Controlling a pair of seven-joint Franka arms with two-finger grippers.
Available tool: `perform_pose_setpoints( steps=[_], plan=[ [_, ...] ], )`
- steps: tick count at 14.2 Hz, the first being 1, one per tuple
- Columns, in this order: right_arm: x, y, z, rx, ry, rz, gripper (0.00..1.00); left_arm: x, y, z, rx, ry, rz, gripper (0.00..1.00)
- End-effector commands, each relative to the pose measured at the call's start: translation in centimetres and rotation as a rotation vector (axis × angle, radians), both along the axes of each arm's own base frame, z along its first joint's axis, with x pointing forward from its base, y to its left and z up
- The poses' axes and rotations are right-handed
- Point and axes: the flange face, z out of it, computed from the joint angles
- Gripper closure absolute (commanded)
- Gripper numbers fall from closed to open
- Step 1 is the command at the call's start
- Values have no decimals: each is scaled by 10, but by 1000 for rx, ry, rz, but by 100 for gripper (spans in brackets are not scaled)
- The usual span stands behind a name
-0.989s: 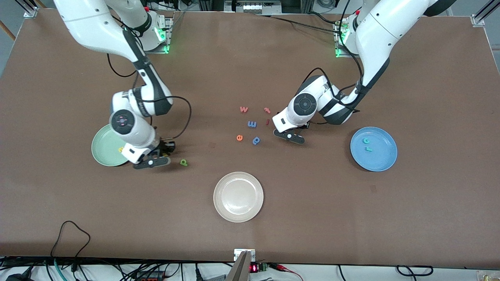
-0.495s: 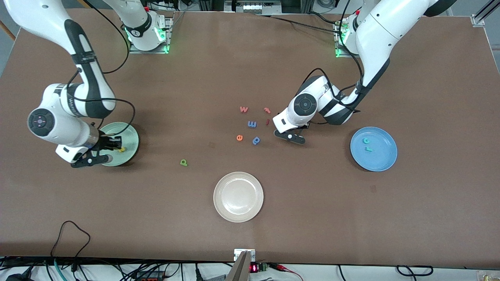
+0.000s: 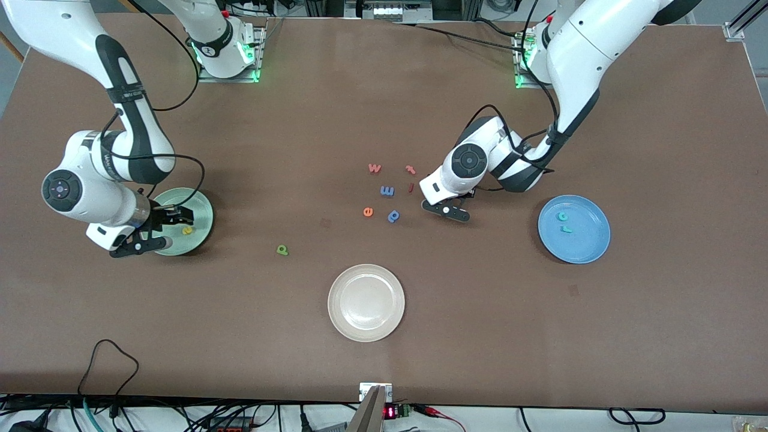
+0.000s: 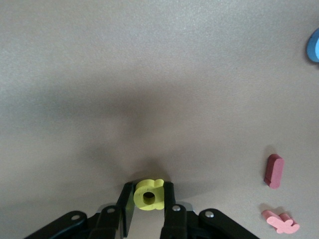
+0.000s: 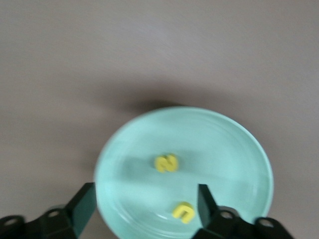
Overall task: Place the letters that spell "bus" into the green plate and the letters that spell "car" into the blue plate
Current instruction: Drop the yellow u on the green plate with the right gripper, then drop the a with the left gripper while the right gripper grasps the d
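Right hand (image 5: 142,209) spread over green plate (image 5: 239,149)

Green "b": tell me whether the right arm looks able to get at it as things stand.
Probably yes. The green "b" lies alone on bare table, nearer the camera than the green plate. The right tool hangs open and empty over that plate, the two yellow letters lying in it, with nothing between.
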Motion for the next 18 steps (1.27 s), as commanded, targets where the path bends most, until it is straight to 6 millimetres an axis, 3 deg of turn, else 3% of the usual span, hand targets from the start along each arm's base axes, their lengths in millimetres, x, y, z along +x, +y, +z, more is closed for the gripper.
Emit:
perform_pose_setpoints(
  steps=[1, 3, 5, 7, 9, 11, 15, 18],
  plan=[
    [5, 68, 23, 8, -45, 94, 0, 26, 43, 30, 68, -8, 46, 82],
    [4, 115, 27, 11, -83, 99, 0, 50, 95, 55, 116, -8, 127, 83],
    [7, 147, 19, 12, -95, 76, 1, 76, 158, 67, 136, -2, 238, 83],
    [6, 171, -2, 17, -108, 102, 9, 98, 218, 72, 135, -8, 345, 83],
    [6, 186, -22, 23, -135, 82, 20, 111, 265, 70, 123, -2, 404, 83],
    [9, 205, -32, 27, -142, 96, 29, 119, 301, 64, 103, 2, 424, 83],
    [10, 217, -40, 30, -140, 109, 40, 124, 360, 52, 82, 12, 358, 84],
    [9, 226, -49, 47, -152, 108, 40, 120, 372, 31, 114, 23, 322, 84]
  ],
)
